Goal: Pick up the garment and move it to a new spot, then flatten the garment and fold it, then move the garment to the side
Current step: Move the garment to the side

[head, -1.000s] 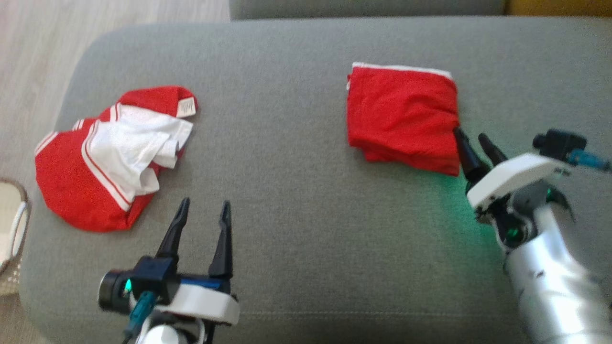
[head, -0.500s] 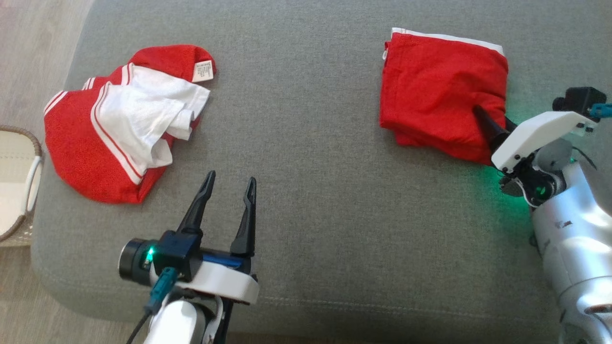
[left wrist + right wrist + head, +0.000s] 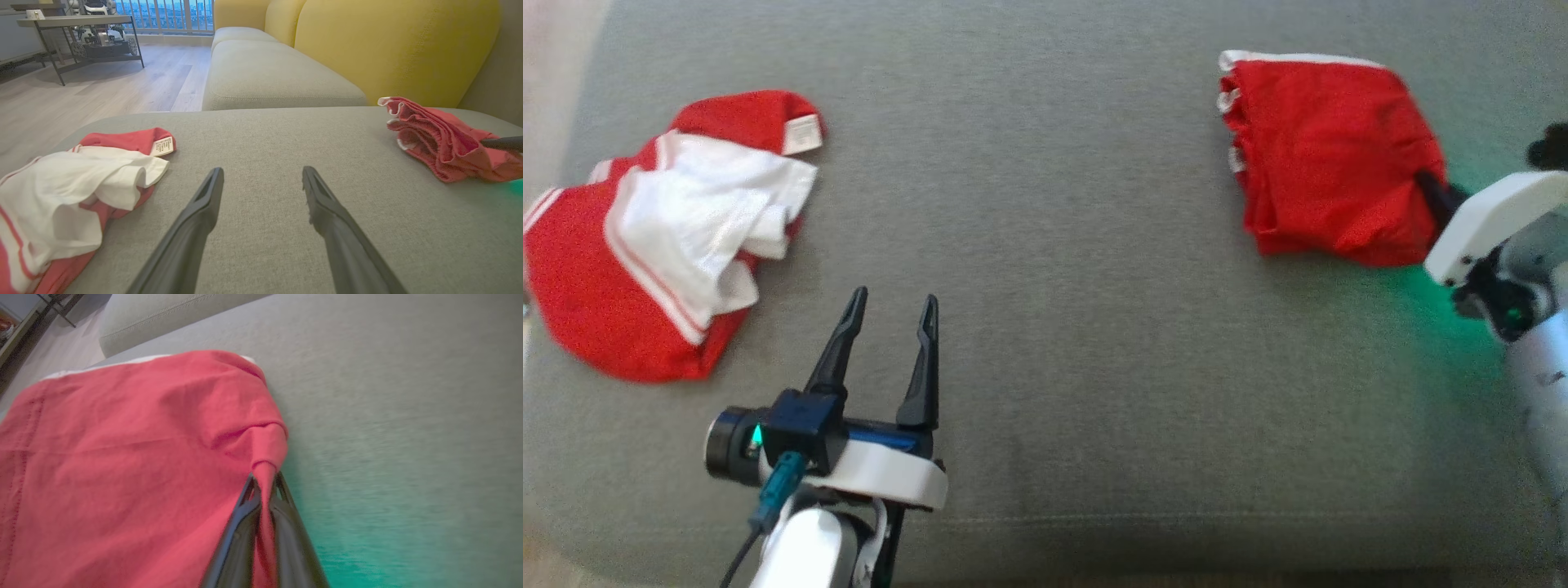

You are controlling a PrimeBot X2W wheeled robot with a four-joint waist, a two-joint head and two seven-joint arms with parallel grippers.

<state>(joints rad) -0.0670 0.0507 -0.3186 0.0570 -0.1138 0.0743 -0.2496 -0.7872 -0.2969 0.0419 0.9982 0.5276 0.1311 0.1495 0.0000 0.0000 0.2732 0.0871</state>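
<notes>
A folded red garment (image 3: 1327, 155) with white trim lies at the far right of the grey cushion (image 3: 1054, 286). My right gripper (image 3: 1431, 189) is shut on its near right edge; the right wrist view shows a pinch of the red garment (image 3: 135, 457) cloth between the dark fingers (image 3: 245, 522), and the right gripper (image 3: 263, 479) is closed around it. In the left wrist view the folded garment (image 3: 445, 141) looks bunched. My left gripper (image 3: 892, 306) hovers open over bare cushion at the lower left, holding nothing; the left gripper (image 3: 263, 175) has its jaws well apart.
A second, crumpled red-and-white garment (image 3: 654, 253) lies at the cushion's left end, with a label showing, the crumpled garment (image 3: 73, 196) beside my left fingers. A yellow sofa back (image 3: 392, 45) and another grey seat (image 3: 269, 69) stand beyond. Wooden floor (image 3: 102, 90) lies left.
The head camera has shifted. The right gripper has closed on the folded garment's edge and drawn it rightward, bunching it; the left gripper stays open.
</notes>
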